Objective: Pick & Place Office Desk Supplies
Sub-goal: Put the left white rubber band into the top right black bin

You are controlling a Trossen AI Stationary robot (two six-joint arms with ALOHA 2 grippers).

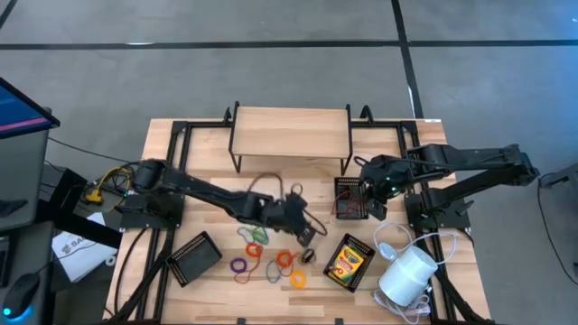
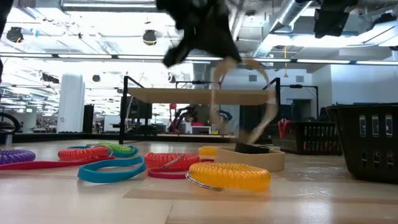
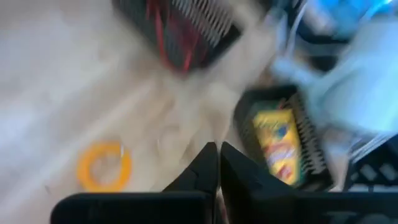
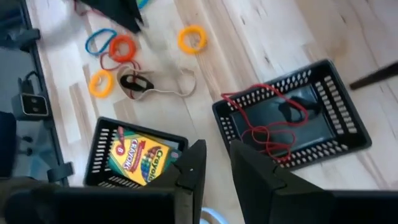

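My left gripper (image 1: 305, 233) (image 3: 219, 165) hangs shut over the middle of the table, above a scatter of coloured elastic loops (image 1: 271, 257) (image 2: 227, 174). A tan band (image 2: 270, 106) hangs from its fingers. My right gripper (image 1: 375, 194) (image 4: 214, 168) hovers open above the gap between two black mesh trays. One tray holds a tangled red elastic (image 4: 267, 124) (image 1: 350, 200). The other holds a yellow-and-green crayon box (image 4: 134, 155) (image 1: 348, 262) lying flat. My left gripper has the tan band by the top of its arc (image 2: 227, 61), pinched between the shut fingers from above. The band hangs as an open loop below them. Another tan band with a black piece (image 2: 249, 148) (image 4: 134, 81) rests on the table. Blur hides the exact place of contact.
An empty black mesh tray (image 1: 196, 255) lies near the table's left front. A white cylinder with a white cord (image 1: 406, 275) sits at the right front. A low wooden shelf (image 1: 289, 135) stands along the far edge. Bare wood shows between the shelf and the loops.
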